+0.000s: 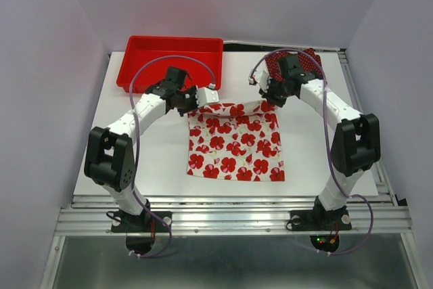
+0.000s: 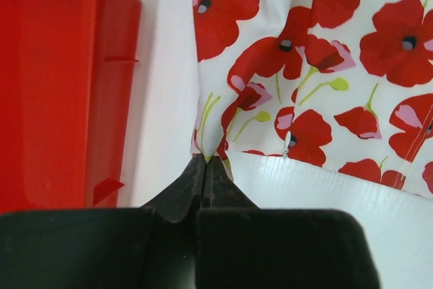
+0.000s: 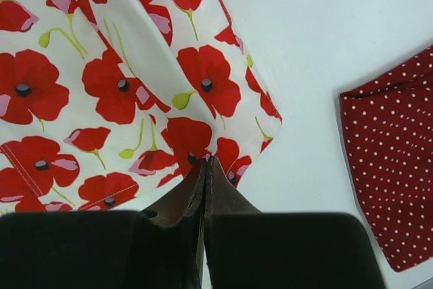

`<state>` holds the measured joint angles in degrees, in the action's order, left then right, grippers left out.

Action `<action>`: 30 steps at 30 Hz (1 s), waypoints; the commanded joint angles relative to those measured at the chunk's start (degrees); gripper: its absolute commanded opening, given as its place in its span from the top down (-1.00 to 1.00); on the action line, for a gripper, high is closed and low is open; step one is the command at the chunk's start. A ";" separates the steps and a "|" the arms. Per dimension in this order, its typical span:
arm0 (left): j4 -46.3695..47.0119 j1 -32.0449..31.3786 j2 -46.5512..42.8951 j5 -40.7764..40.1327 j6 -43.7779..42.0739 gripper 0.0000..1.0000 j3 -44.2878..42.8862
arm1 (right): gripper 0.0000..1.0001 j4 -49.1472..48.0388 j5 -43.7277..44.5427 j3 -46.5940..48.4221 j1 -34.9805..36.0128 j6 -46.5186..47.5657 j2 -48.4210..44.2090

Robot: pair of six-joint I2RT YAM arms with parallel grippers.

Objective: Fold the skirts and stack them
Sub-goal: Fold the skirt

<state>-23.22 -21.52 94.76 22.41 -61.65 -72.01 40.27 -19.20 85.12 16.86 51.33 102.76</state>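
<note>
Left gripper (image 2: 205, 160) was clamped shut on the upper left corner of the flowered skirt (image 1: 237, 143), and the right gripper (image 3: 204, 162) was pinched tight on its upper right corner. That skirt lay spread mid-frame on the white surface (image 1: 149, 160). The polka-dot skirt (image 3: 396, 160) sat upper right, partly behind the right arm, with a red tray (image 1: 172, 49) at upper left.

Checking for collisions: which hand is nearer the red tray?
Left. The left hand grips the flowered skirt just beside the red tray; the right hand grips its other corner, farther off.
</note>
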 commanded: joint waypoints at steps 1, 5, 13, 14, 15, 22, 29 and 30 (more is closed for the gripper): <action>-4.97 0.07 -3.79 1.49 4.08 1.00 -3.66 | 0.99 5.51 0.83 2.33 -0.43 2.54 -4.76; -8.49 -0.45 -8.09 2.81 2.24 1.00 -0.77 | 0.99 10.16 -0.65 -0.30 -0.43 3.69 -9.76; -13.88 -4.75 -15.22 3.35 0.21 1.00 10.37 | 0.99 12.21 -6.45 -14.61 1.06 0.62 -18.56; -13.34 -5.63 -14.96 2.47 0.47 1.00 11.53 | 0.99 11.33 -6.64 -16.46 1.07 -0.26 -18.65; -12.64 -6.34 -14.61 1.76 0.82 1.00 12.50 | 0.99 9.84 -6.64 -20.31 1.94 -1.14 -18.30; -2.81 -7.57 -2.40 -1.05 9.33 1.00 14.62 | 0.99 -3.35 -3.83 -27.29 2.47 -7.56 -11.28; 2.55 -7.14 5.52 -5.61 14.27 1.00 10.76 | 0.99 -9.42 0.55 -23.44 2.47 -9.06 -2.85; 2.92 -7.05 6.04 -6.32 14.62 1.00 10.31 | 0.99 -9.60 1.26 -22.38 2.47 -8.45 -1.70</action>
<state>-24.01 -29.08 98.48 19.90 -50.46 -59.75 37.58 -21.74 58.74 19.22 43.38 97.27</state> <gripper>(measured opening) 0.033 0.014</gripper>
